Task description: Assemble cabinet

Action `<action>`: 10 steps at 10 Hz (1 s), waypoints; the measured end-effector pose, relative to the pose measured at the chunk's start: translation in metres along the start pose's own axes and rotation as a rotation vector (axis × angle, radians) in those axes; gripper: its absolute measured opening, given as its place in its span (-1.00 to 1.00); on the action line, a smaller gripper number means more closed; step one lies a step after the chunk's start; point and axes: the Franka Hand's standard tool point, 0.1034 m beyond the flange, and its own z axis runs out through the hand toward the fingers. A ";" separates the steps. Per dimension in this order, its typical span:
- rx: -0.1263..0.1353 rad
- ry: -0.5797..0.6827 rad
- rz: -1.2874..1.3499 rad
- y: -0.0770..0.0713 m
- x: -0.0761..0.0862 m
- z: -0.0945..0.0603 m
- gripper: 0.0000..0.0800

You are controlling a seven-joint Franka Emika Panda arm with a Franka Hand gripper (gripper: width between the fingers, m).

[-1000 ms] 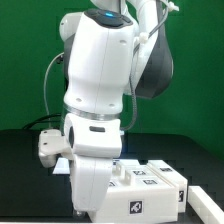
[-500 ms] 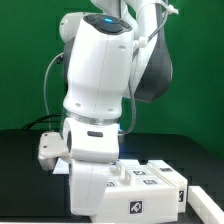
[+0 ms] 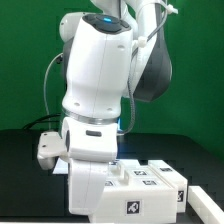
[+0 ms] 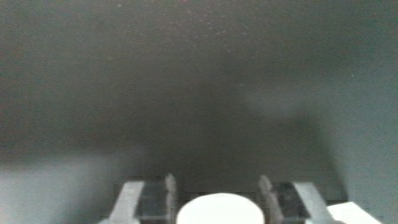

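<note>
One white cabinet (image 3: 160,190), boxy, black-and-white square tags (image 3: 133,207)

A black table (image 3: 20,180) ran across the lower part of the exterior view, its surface matte and dark. Behind it stood a plain green backdrop (image 3: 25,50) that filled the upper part of that view on both sides. A thin dark cable (image 3: 49,85) curved down in front of the backdrop on the exterior view's left. In the wrist view, the table appeared only as a dim, blurred grey-black expanse.
</note>
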 end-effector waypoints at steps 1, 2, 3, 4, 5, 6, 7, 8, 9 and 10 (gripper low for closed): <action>0.001 -0.002 0.010 -0.001 -0.006 -0.008 -0.47; 0.003 -0.005 0.036 -0.004 -0.016 -0.022 -0.47; 0.006 -0.008 0.065 -0.007 -0.026 -0.037 -0.47; -0.003 -0.014 0.084 -0.007 -0.034 -0.049 -0.47; -0.012 -0.018 0.111 -0.008 -0.040 -0.063 -0.47; -0.023 -0.017 0.135 -0.008 -0.043 -0.075 -0.47; -0.021 -0.015 0.141 -0.008 -0.042 -0.078 -0.47; -0.019 -0.015 0.141 -0.009 -0.042 -0.077 -0.47; -0.018 -0.015 0.142 -0.009 -0.042 -0.076 -0.47; -0.018 -0.015 0.142 -0.009 -0.043 -0.076 -0.47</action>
